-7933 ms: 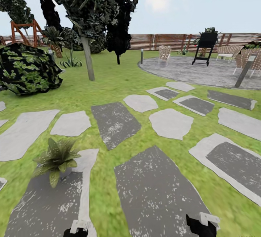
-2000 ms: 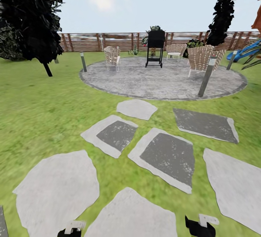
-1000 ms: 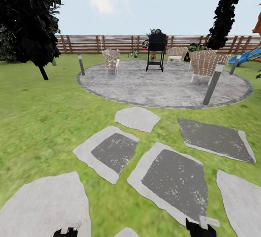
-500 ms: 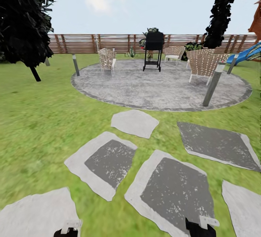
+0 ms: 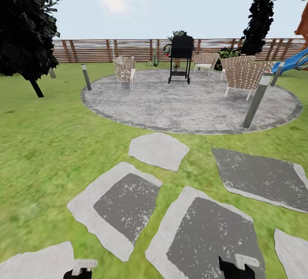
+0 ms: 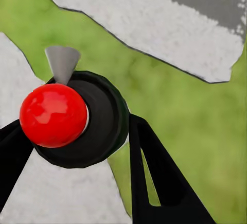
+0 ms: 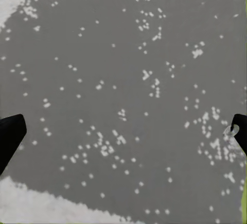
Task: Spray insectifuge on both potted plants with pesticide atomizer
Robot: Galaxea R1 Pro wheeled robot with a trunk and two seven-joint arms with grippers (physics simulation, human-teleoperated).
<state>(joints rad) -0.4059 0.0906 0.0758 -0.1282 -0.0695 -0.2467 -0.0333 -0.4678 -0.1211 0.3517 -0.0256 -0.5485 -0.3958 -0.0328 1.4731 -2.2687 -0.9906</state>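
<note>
In the left wrist view my left gripper point(image 6: 77, 125) is shut on the pesticide atomizer point(image 6: 103, 126). I see it end-on as a dark round bottle with a red ball on top and a small grey cone nozzle. In the head view that gripper point(image 5: 80, 272) sits at the bottom edge, over the garden lawn point(image 5: 51, 142). My right gripper point(image 5: 234, 268) hangs above a dark stepping slab point(image 7: 123, 90). It is open, its fingertips point(image 7: 10, 134) wide apart with nothing between them. Both potted plants are out of view.
Grey stepping slabs point(image 5: 158, 151) lead to the round paved patio point(image 5: 188, 104) with wicker chairs point(image 5: 124, 69), a black grill point(image 5: 182, 52) and short posts point(image 5: 256, 101). The slatted fence point(image 5: 107, 50) runs behind. A dark tree point(image 5: 25, 27) stands left, and a blue slide point(image 5: 295, 61) right.
The camera has turned and rolled toward the patio, so slabs slide down the picture. The small rosette plant seen earlier at the near left has left the view. Grippers are unchanged.
</note>
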